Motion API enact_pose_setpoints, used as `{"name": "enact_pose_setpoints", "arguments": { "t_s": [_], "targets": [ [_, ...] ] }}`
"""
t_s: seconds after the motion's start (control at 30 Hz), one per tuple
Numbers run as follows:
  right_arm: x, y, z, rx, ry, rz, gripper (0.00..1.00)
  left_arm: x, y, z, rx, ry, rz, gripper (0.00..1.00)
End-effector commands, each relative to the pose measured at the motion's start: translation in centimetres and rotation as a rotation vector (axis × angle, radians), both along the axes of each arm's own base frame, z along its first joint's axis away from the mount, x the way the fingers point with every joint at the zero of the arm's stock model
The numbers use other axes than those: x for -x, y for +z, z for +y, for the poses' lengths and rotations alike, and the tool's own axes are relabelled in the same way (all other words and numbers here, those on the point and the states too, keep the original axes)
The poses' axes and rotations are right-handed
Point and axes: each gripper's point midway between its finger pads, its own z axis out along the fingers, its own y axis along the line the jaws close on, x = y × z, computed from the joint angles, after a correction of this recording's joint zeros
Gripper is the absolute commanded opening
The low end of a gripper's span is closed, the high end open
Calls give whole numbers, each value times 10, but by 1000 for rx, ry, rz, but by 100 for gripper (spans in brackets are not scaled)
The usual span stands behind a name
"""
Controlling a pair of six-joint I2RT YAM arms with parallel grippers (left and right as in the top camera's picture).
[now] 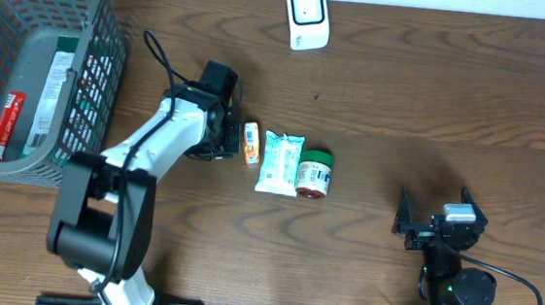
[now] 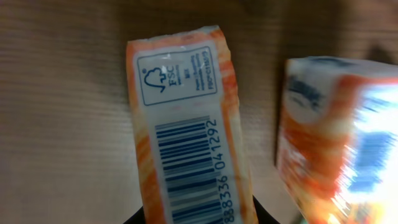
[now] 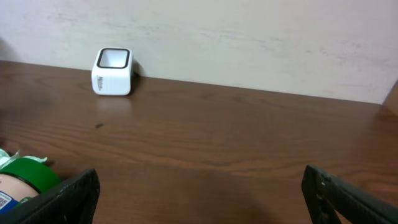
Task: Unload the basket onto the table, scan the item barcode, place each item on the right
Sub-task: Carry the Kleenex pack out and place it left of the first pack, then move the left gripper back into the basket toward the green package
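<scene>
An orange-and-white packet (image 2: pixel 186 143) fills the left wrist view, its barcode (image 2: pixel 186 165) facing the camera. My left gripper (image 2: pixel 193 219) is shut on its near end, with a dark jaw on either side. From overhead the left gripper (image 1: pixel 227 141) sits just left of the orange packet (image 1: pixel 251 142). A second orange-and-white pack (image 2: pixel 336 143) shows blurred at the right of the left wrist view. The white scanner (image 1: pixel 307 16) stands at the table's far edge, also in the right wrist view as the scanner (image 3: pixel 112 71). My right gripper (image 1: pixel 435 220) rests open and empty near the front right; its own view shows the right gripper (image 3: pixel 199 193) with nothing between its fingers.
A white-and-teal packet (image 1: pixel 280 161) and a green-lidded jar (image 1: pixel 314 172) lie right of the orange packet. A grey wire basket (image 1: pixel 95 51) holding several packs stands at the far left. A pale wall (image 3: pixel 249 43) rises behind the scanner.
</scene>
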Motion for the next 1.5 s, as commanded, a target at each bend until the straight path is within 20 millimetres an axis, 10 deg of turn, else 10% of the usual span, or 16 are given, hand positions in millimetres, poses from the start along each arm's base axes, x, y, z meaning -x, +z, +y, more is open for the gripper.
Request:
{"name": "enact_pose_setpoints", "arguments": {
  "t_s": [0.0,0.77,0.97,1.13,1.3,1.47],
  "targets": [
    [0,0,-2,5,-6,0,99,-1,-12,1,-14,15,15,24],
    [0,-1,-2,5,-6,1,99,-15,6,-3,6,16,-57,70],
    [0,0,-2,5,-6,0,99,-49,81,16,-75,63,-302,70],
    [0,-1,-2,5,-6,1,99,-63,195,48,-132,168,-610,70],
    [0,0,-2,5,-6,0,99,-47,291,108,-190,354,-862,71],
    [0,0,-2,5,-6,0,99,-22,332,186,-259,565,-968,76]
  ]
}}
